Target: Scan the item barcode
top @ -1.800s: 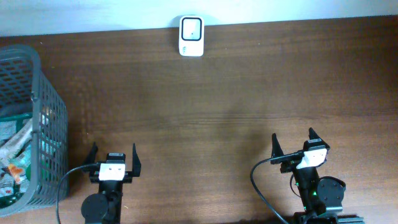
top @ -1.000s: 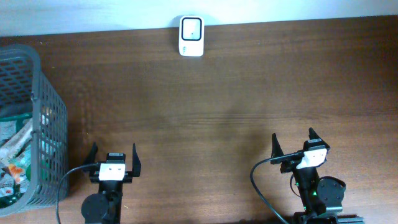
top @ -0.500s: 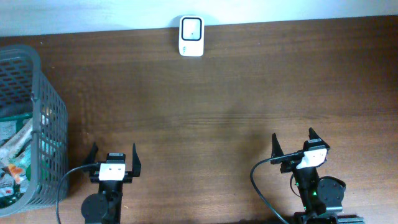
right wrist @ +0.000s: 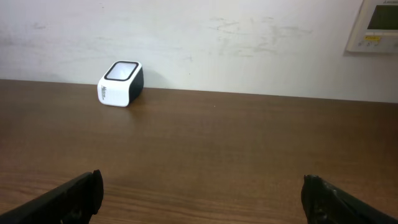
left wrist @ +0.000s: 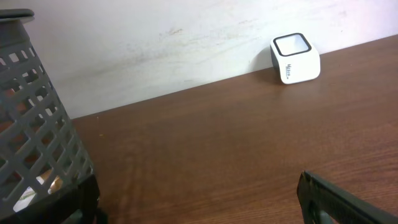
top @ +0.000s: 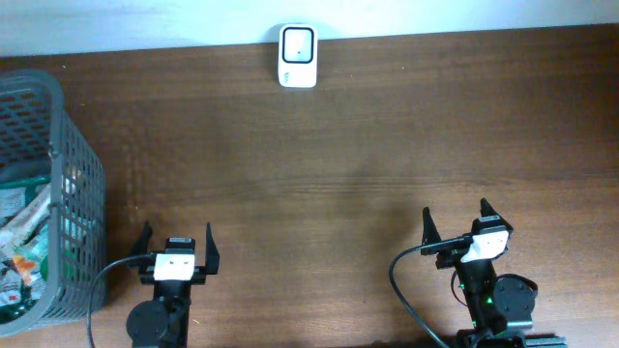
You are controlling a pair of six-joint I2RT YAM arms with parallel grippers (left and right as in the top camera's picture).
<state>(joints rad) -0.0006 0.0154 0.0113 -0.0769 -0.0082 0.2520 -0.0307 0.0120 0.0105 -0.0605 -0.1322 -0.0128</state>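
A white barcode scanner (top: 297, 56) with a dark window stands at the table's far edge against the wall; it also shows as the scanner (left wrist: 296, 58) at upper right of the left wrist view and the scanner (right wrist: 120, 83) at left of the right wrist view. Several packaged items (top: 21, 253) lie inside the grey mesh basket (top: 73, 193) at the left edge. My left gripper (top: 176, 240) is open near the front edge, just right of the basket, holding nothing. My right gripper (top: 456, 220) is open at the front right, with nothing in it.
The basket wall (left wrist: 37, 124) fills the left of the left wrist view, close to my left finger. A black cable (top: 406, 290) loops beside the right arm. A wall control panel (right wrist: 376, 25) hangs at upper right of the right wrist view.
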